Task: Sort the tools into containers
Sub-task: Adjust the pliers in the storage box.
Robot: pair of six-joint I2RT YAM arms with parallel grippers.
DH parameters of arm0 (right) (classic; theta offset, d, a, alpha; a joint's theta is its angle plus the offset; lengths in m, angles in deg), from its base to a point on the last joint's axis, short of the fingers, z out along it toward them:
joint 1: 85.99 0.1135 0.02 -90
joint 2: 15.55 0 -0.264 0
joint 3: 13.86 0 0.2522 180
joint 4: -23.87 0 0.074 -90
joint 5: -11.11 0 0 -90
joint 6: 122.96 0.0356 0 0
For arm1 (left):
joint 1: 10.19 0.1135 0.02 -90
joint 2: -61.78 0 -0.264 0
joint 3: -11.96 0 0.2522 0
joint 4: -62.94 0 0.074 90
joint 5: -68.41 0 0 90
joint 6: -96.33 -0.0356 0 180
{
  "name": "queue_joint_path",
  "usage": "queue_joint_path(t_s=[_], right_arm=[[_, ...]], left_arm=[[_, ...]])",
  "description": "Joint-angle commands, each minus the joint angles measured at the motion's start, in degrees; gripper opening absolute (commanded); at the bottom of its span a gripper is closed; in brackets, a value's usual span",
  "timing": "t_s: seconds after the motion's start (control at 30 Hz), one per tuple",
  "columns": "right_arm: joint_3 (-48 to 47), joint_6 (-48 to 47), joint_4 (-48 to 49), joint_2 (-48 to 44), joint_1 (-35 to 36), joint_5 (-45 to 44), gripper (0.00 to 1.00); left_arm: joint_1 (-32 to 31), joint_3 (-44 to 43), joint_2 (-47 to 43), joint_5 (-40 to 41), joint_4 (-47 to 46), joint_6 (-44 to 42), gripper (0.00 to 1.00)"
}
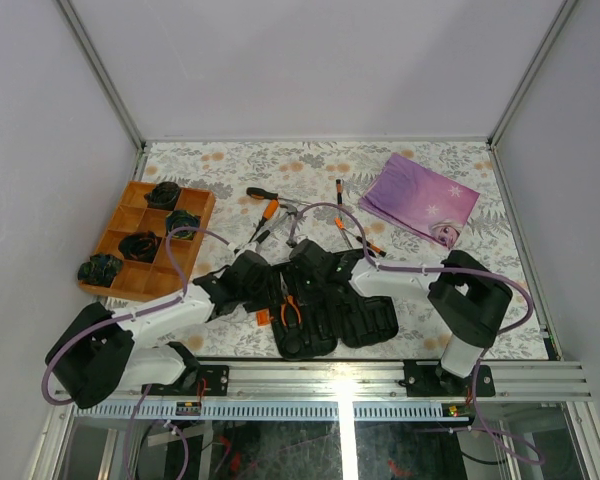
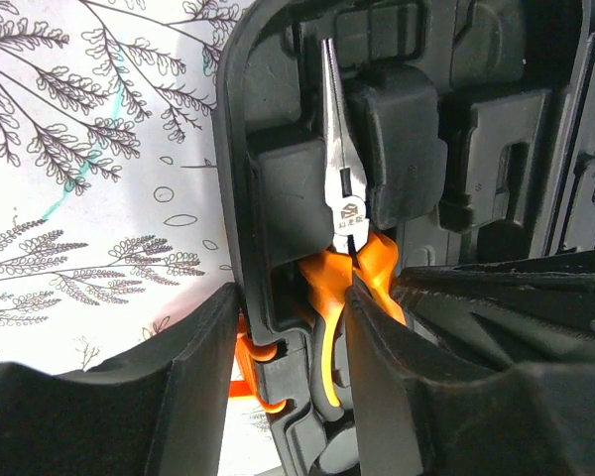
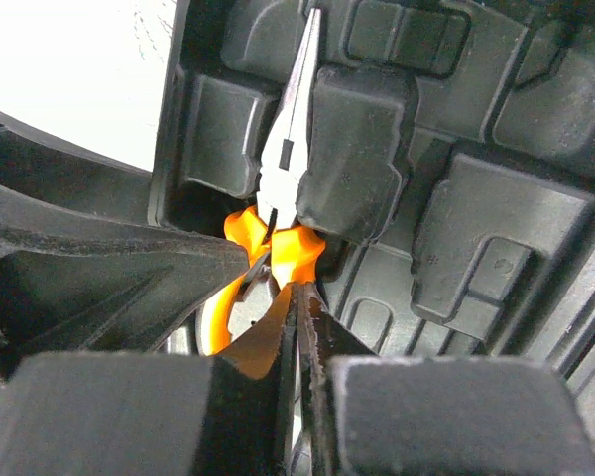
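Observation:
The black tool case [image 1: 370, 320] lies open at the near middle. Orange-handled pliers [image 1: 291, 308] lie in a moulded slot in its left half. My left gripper [image 1: 250, 285] is open in the left wrist view [image 2: 288, 297]. Its jaws straddle the case's left wall [image 2: 248, 228] and one handle of the pliers [image 2: 343, 188]. My right gripper [image 1: 310, 265] is shut and empty, its tip [image 3: 296, 288] pressing on the pliers [image 3: 283, 169] at the handle joint. Several screwdrivers [image 1: 265, 205] lie on the cloth behind the case.
An orange divided tray [image 1: 120, 245] with black coiled lumps stands at the left. A purple bag [image 1: 420, 195] lies at the back right. The case's orange latch [image 2: 246, 367] sticks out beside my left finger. A floral cloth [image 1: 230, 165] covers the table.

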Motion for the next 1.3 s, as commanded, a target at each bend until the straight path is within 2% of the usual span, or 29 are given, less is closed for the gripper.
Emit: queue_joint_path(t_s=[0.0,0.3,0.6,1.0,1.17,1.27], right_arm=[[3.6,0.0,-0.8,-1.1,1.2,0.7,0.04],[5.5,-1.0,1.9,-9.1,1.2,-1.0,0.17],[7.3,-2.1,1.1,-16.8,1.2,-4.2,0.35],[9.8,5.0,-10.4,-33.3,1.3,-6.3,0.4],[3.7,3.5,-20.0,-36.6,1.3,-9.6,0.41],[2.0,1.7,-21.2,-38.2,1.2,-10.6,0.42]], left_arm=[[-0.8,1.5,-1.3,2.5,3.8,-1.1,0.3],[-0.8,0.2,-3.5,3.6,5.6,-1.4,0.41],[-0.8,0.6,-8.4,5.6,6.7,-1.4,0.51],[-0.8,-1.2,-15.8,4.9,11.1,-3.3,0.59],[-0.8,-2.6,-18.6,4.4,14.9,-3.7,0.62],[-0.8,-3.7,-19.7,6.2,16.4,-3.7,0.63]])
